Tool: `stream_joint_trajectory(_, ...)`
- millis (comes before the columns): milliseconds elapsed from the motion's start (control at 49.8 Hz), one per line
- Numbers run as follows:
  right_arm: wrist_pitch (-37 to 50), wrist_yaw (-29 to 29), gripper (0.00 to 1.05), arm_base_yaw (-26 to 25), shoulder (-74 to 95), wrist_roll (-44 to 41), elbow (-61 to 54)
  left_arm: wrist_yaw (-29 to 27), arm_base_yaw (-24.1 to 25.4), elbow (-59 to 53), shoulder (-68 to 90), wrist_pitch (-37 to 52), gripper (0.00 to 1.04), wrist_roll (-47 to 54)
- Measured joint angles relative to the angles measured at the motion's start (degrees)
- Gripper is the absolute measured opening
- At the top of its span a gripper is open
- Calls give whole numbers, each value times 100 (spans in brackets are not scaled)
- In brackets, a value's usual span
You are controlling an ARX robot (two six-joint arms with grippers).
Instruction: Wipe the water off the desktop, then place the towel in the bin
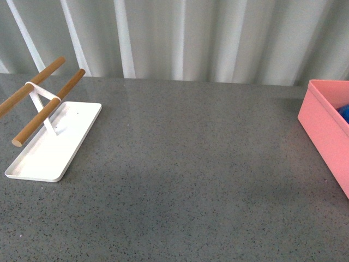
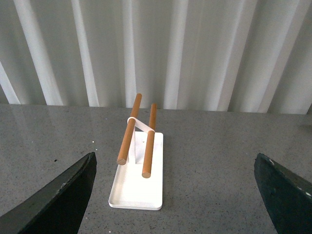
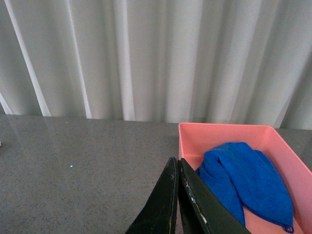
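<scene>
The blue towel [image 3: 246,180] lies crumpled inside the salmon-pink bin [image 3: 224,129]; in the front view only a blue sliver [image 1: 344,113] shows inside the bin [image 1: 322,128] at the right edge. The dark grey speckled desktop [image 1: 185,164] looks dry. My right gripper [image 3: 176,163] is shut and empty, with its tips near the bin's near corner. My left gripper [image 2: 173,168] is wide open and empty, above the desktop [image 2: 214,170], facing the white tray. Neither arm shows in the front view.
A flat white tray [image 1: 32,164] with two wooden rods [image 1: 52,106] on a white stand sits at the left of the desk; it also shows in the left wrist view [image 2: 136,187]. A white pleated curtain [image 1: 180,38] hangs behind the desk's far edge.
</scene>
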Motion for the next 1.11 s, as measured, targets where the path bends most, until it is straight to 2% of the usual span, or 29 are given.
stream_joint_trajectory(482, -481, 50, 3, 7, -960, 13, -293, 0, 0, 0, 0, 0, 98, 0)
stream_joint_trajectory(864, -1180, 52, 3, 9, -1674, 20, -295, 0, 0, 0, 0, 0, 98, 0)
stream_joint_trajectory(944, -2100, 52, 3, 9, -2378, 28, -295, 0, 0, 0, -2, 0, 98, -2)
stream_joint_trajectory(1105, -2199, 68, 3, 9, -2658, 35, -293, 2, 0, 0, -7, 0, 98, 0)
